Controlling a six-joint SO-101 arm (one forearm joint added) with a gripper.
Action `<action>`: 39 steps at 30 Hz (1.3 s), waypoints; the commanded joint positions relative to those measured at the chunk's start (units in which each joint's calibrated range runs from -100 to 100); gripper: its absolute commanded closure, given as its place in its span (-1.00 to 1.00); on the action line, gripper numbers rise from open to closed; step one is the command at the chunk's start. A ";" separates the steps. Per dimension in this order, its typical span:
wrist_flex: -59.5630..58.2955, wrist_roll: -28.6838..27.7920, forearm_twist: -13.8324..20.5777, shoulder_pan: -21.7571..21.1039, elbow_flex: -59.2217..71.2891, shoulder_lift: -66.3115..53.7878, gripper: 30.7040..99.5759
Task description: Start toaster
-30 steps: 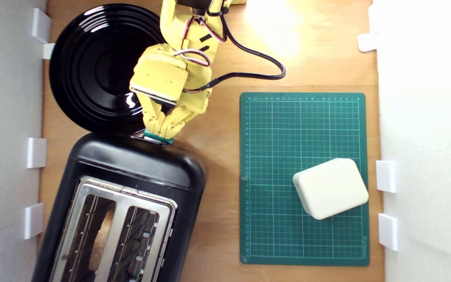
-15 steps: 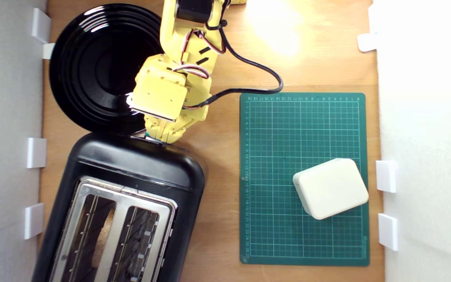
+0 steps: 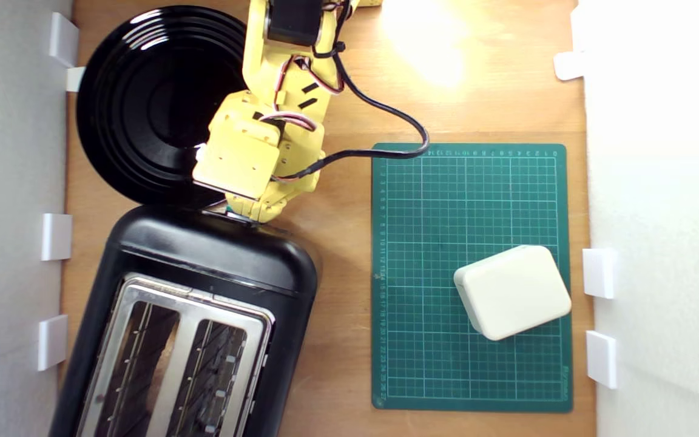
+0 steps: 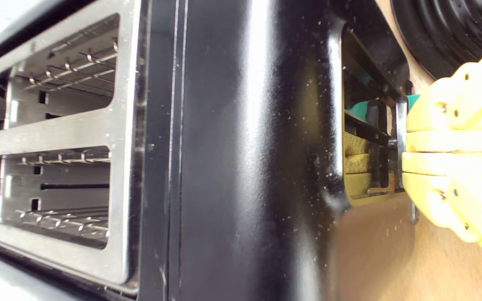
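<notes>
Toaster (image 3: 204, 285), glossy black, two slots, sits at the lower part of the exterior view's left on the wooden table (image 3: 337, 91), bread low in one slot. Yellow gripper (image 4: 408, 152) has fingers pressed together, tips against the teal lever (image 4: 360, 109) on the toaster's end face. Black plate (image 3: 149, 103) just behind toaster. Green cutting mat (image 3: 471, 200) well apart on the exterior view's right, cream box (image 3: 512, 291) on it.

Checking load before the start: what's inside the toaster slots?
In the toaster, the slot on the exterior view's left shows a brownish slice low down. The other slot shows only wire guides. Slot floors are hidden; the wrist view shows only guides.
</notes>
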 commanded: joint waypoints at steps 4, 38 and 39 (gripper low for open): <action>-0.66 0.36 -0.32 2.57 -0.23 2.81 0.98; -10.17 0.00 -0.23 3.61 11.22 9.72 0.98; -10.68 0.00 -0.32 3.61 11.50 9.72 0.98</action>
